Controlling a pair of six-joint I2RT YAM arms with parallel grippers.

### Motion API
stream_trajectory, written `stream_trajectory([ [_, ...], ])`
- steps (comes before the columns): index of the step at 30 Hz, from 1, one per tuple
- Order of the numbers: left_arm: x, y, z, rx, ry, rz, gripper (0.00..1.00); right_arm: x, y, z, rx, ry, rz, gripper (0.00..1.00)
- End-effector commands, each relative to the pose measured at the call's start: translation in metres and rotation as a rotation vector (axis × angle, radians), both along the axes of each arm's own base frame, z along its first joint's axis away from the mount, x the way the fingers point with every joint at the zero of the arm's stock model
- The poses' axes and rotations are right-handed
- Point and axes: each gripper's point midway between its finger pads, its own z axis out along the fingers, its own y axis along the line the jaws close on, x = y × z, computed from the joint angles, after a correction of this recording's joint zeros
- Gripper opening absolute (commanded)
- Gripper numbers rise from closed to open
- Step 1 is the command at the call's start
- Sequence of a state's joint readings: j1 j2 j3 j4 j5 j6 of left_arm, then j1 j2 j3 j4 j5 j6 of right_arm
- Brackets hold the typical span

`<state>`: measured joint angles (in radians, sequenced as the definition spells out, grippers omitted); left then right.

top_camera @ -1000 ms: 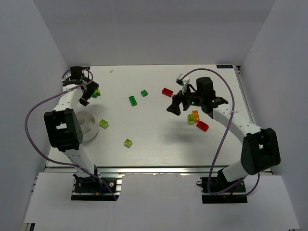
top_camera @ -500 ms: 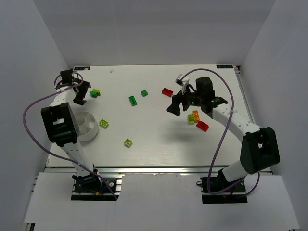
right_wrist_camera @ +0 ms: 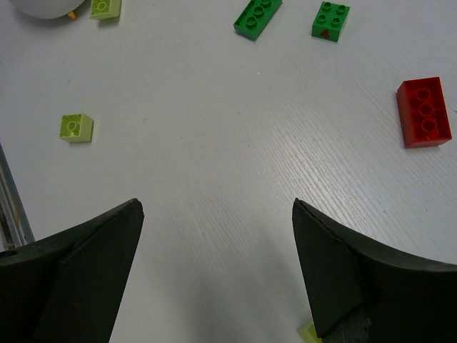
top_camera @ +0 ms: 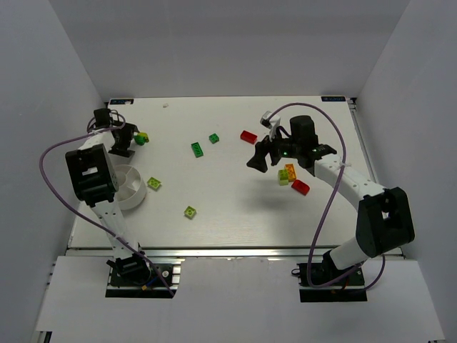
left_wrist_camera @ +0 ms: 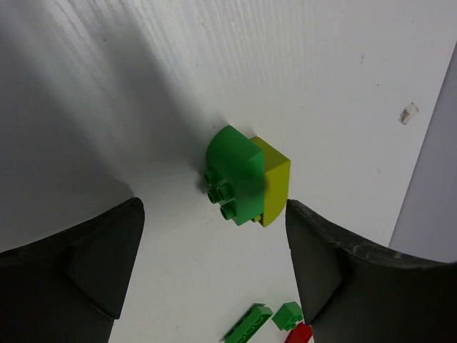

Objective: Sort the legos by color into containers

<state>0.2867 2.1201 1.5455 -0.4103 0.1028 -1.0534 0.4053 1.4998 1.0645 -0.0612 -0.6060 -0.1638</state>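
White worktop [top_camera: 228,204]: found left tool [left_wrist_camera: 212,214] released at upper left of the overhead view, straddling untouched a green studded plastic brick [left_wrist_camera: 234,175] abutting a yellow one [left_wrist_camera: 275,179]. Saw right tool [right_wrist_camera: 214,214] released, empty, right of centre. Spotted round white plastic dish [top_camera: 137,191] at left.

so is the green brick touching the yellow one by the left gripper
Touching. Left wrist view shows the green brick flush against the yellow brick, no gap between them.

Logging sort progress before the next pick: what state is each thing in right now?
Left gripper: open, empty.
Right gripper: open, empty.
Dark green and yellow plastic bricks: touching each other, lying loose, ungripped.
Round white plastic dish: upright, partly hidden.
Red rectangular plastic brick: flat, studs down, unsorted.
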Motion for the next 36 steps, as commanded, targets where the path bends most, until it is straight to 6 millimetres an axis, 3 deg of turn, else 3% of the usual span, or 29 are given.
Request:
stream_trajectory([
  [1, 0.018, 0.001, 0.03, -0.005, -0.095, -0.002, 0.89, -0.001, 0.001, 0.006, 0.021, -0.023, 0.011, 0.89],
  [5, 0.023, 0.0, 0.031, -0.021, -0.122, 0.008, 0.88, -0.003, 0.001, 0.004, 0.022, -0.019, 0.012, 0.89],
  [17, 0.021, -0.001, 0.001, -0.053, 0.015, 0.002, 0.83, -0.009, -0.003, 0.003, 0.021, -0.029, 0.006, 0.89],
  [25, 0.029, -0.004, 0.001, -0.021, 0.073, -0.053, 0.72, -0.014, -0.005, -0.001, 0.023, -0.014, 0.003, 0.89],
  [36, 0.016, -0.02, -0.009, -0.016, 0.144, -0.149, 0.62, -0.015, -0.003, 0.005, 0.044, -0.024, 0.003, 0.89],
])
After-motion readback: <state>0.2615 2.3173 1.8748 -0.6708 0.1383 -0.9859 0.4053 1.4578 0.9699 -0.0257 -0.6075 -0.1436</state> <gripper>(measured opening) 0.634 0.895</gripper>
